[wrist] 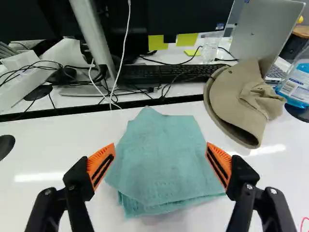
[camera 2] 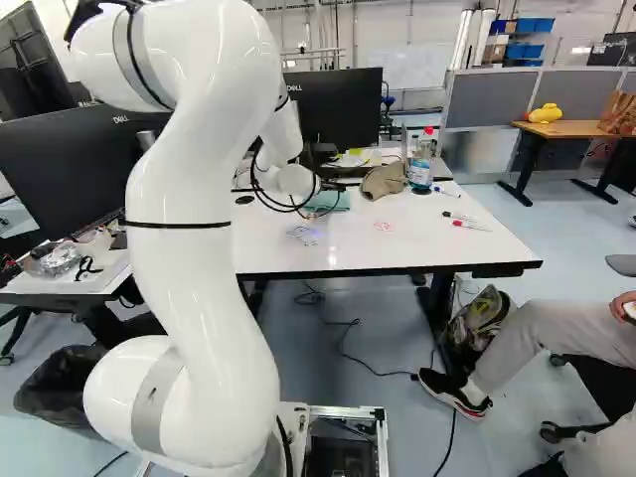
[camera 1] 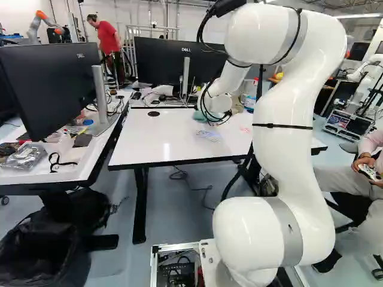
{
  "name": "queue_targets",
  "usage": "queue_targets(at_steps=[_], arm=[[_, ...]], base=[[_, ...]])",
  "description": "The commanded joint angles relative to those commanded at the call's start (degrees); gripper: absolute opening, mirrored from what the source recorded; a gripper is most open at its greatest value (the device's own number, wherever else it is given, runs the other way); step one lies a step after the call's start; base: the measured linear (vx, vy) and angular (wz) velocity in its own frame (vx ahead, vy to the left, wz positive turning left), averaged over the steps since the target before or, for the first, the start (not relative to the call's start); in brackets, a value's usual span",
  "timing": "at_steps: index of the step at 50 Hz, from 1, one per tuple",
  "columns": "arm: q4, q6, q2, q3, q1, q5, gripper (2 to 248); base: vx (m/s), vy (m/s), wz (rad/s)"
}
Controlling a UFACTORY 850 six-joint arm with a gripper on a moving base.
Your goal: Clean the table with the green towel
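In the wrist view, the gripper (wrist: 161,157) stands open, its orange pads wide apart on two sides of the folded green towel (wrist: 161,164). The towel lies flat on the white table (wrist: 43,140), between and partly ahead of the fingers, with no grip on it visible. Both base views hide the gripper's fingers behind the white wrist; the towel (camera 2: 330,203) peeks out beside it. Nearer the table's front edge are blue scribbles (camera 2: 304,236), with red marks (camera 2: 384,227) beside them.
Beyond the towel are a tan cap (wrist: 246,99), a bottle (camera 2: 421,164), a keyboard (wrist: 164,73) and monitors (camera 2: 336,104). Markers (camera 2: 470,226) lie toward the table's right end. A seated person's leg (camera 2: 537,338) is near the table's right leg. Another robot (camera 1: 45,24) stands far back.
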Motion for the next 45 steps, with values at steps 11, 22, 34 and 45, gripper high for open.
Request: queue_targets(at_steps=[11,22,34,45], arm=[[0.0,0.0,-2.8,-3.7,0.1,-3.8,247],[0.0,0.0,-4.8,-6.5,0.2,-7.5,247],[0.0,0.0,-4.8,-6.5,0.2,-10.8,247],[0.0,0.0,-4.8,-6.5,0.2,-10.8,247]], base=[[0.0,0.0,0.0],[0.0,0.0,0.0],[0.0,0.0,0.0],[0.0,0.0,0.0]])
